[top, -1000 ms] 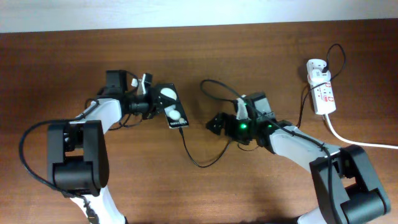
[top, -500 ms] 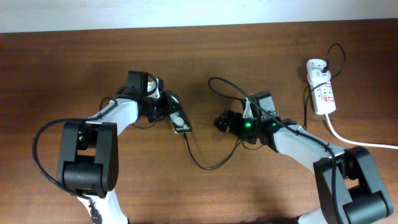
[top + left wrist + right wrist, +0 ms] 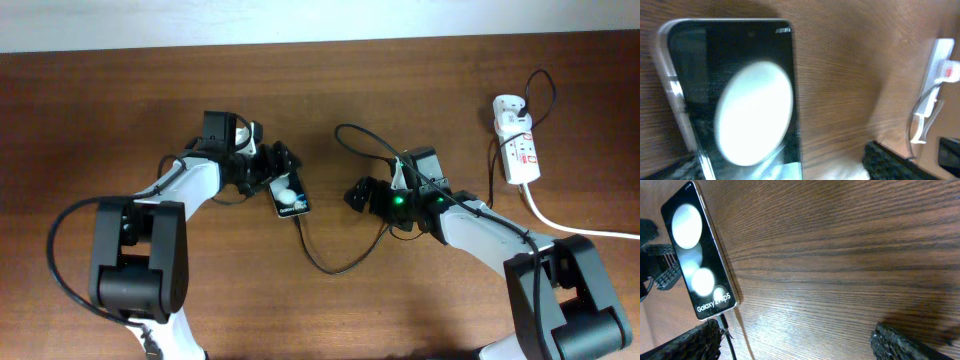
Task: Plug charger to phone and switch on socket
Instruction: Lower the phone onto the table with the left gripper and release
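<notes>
On the wooden table [image 3: 120,90], the phone [image 3: 288,194] lies flat, screen up, mirroring round white lights. The charger [image 3: 322,262] is plugged into its lower end; from there the thin black cable droops, curves up and loops off to the phone's right. The left gripper [image 3: 275,168] sits over the phone's upper end, its fingers [image 3: 887,159] spread wider than the phone, released. The right gripper [image 3: 356,193] rests just right of the phone, fingers [image 3: 900,342] wide apart around bare wood. Far right of the phone lies the white socket [image 3: 518,148].
</notes>
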